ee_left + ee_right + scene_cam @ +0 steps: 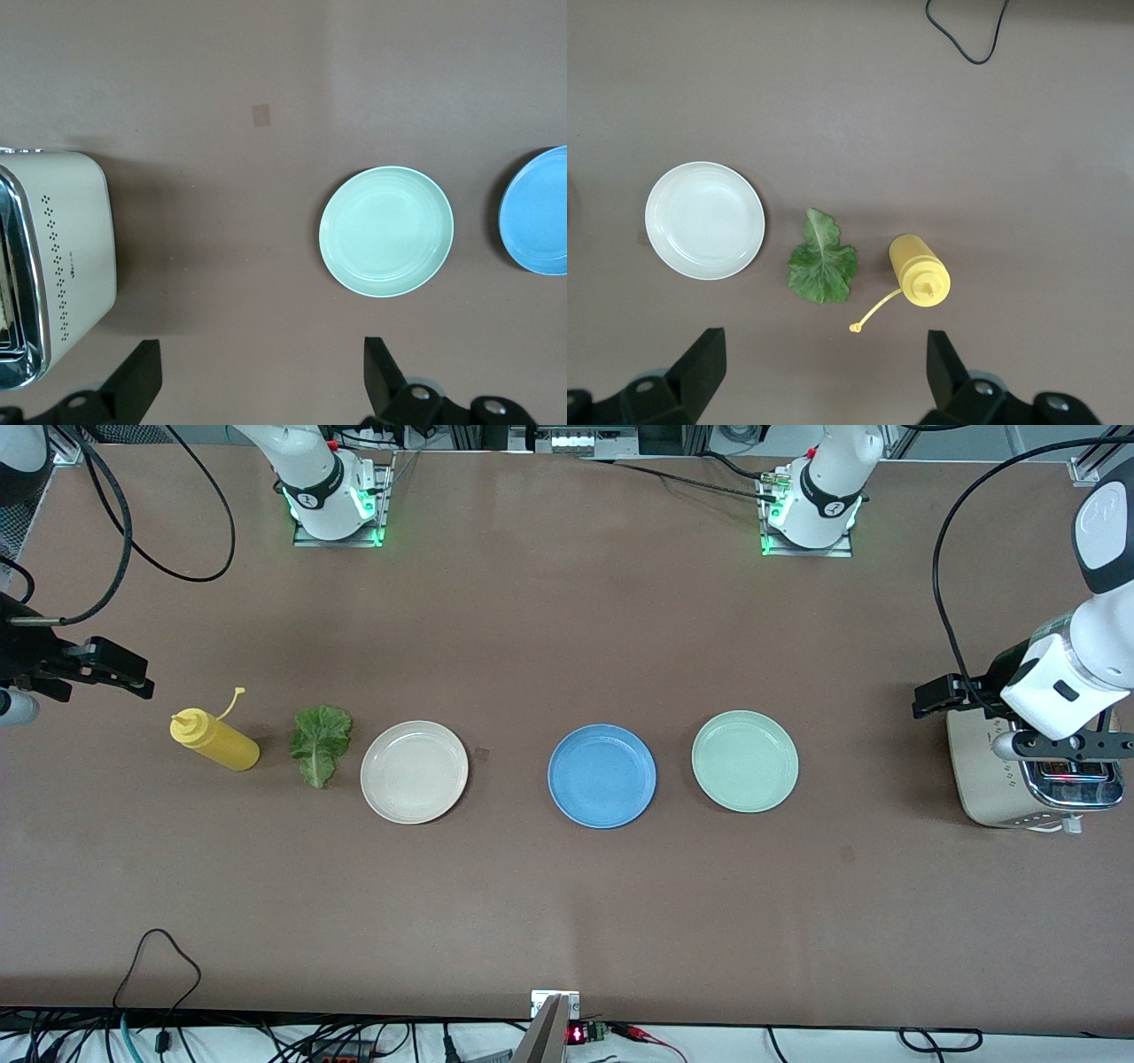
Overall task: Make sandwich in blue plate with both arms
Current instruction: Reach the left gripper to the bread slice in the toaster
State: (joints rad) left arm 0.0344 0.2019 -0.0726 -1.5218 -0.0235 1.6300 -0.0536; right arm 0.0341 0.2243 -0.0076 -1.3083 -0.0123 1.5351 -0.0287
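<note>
Three plates are seen in a row across the brown desk (567, 886). The blue plate (601, 776) lies in the middle and nothing is on it. The pale green plate (745, 761) is set beside it toward the left arm's end, and the beige-white plate (414, 771) is placed well apart from it toward the right arm's end. A lettuce leaf (320, 744) is laid flat just beside the beige-white plate, and a yellow squeeze bottle (214, 740) is found next to the leaf, its cap hanging open on a strap. A cream toaster (983, 793) is stood at the left arm's end, with something tan seen in its slot.

The left pincer (261, 376) is held up over the desk by the toaster, its fingers spread apart and nothing gripped. The right pincer (824, 372) is held over the desk at the right arm's end, near the bottle, likewise spread apart and empty.
</note>
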